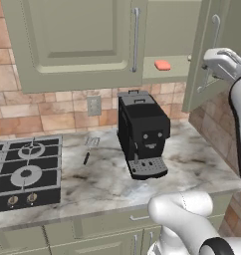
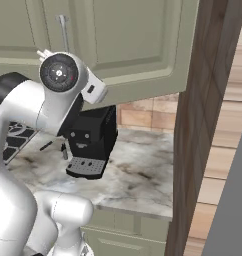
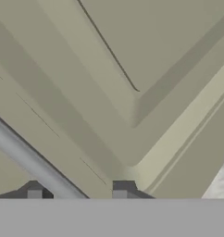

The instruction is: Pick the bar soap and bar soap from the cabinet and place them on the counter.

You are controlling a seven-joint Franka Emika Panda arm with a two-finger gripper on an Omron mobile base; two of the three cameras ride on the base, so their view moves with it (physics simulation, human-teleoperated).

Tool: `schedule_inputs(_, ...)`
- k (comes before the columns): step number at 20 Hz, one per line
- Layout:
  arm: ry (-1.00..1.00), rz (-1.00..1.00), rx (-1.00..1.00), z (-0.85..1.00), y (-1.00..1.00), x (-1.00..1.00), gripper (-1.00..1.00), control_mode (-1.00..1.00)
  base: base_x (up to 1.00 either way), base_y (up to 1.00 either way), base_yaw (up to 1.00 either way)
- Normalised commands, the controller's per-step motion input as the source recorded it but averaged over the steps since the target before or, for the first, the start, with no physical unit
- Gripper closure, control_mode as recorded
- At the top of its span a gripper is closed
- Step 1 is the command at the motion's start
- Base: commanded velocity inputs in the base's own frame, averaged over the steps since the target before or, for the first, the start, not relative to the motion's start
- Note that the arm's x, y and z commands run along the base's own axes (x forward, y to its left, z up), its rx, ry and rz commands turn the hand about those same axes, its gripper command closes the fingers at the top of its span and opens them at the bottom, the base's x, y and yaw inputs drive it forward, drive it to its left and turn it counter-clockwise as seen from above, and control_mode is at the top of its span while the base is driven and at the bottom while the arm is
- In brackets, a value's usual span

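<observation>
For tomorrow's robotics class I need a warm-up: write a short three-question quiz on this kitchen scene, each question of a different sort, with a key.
1. True or false: a coral-red bar soap lies on the shelf of the open cabinet.
2. What stands on the counter right of the gas hob? A) coffee machine B) kettle C) toaster
3. Fill in: the end effector straddles the door's silver bar ____.

Key: 1 true; 2 A; 3 handle.
</observation>
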Motion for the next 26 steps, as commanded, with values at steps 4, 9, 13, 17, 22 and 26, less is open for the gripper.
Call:
schedule_inputs(4,0.00,0.00,0.07,0.00,-0.62,-0.16,1.00,-1.00,0.00,0.00,0.00)
schedule_inputs(9,0.00,0.00,0.07,0.00,-0.58,-0.13,1.00,-1.00,0.00,0.00,0.00)
schedule_inputs(13,0.00,0.00,0.06,0.00,-0.45,-0.09,1.00,-1.00,0.00,0.00,0.00)
schedule_inputs(17,0.00,0.00,0.04,0.00,-0.30,-0.06,1.00,-1.00,0.00,0.00,0.00)
schedule_inputs(22,0.00,0.00,0.01,0.00,-0.14,-0.04,-1.00,-1.00,0.00,0.00,0.00)
schedule_inputs(26,0.00,0.00,0.00,0.00,-0.16,-0.12,-1.00,-1.00,0.00,0.00,0.00)
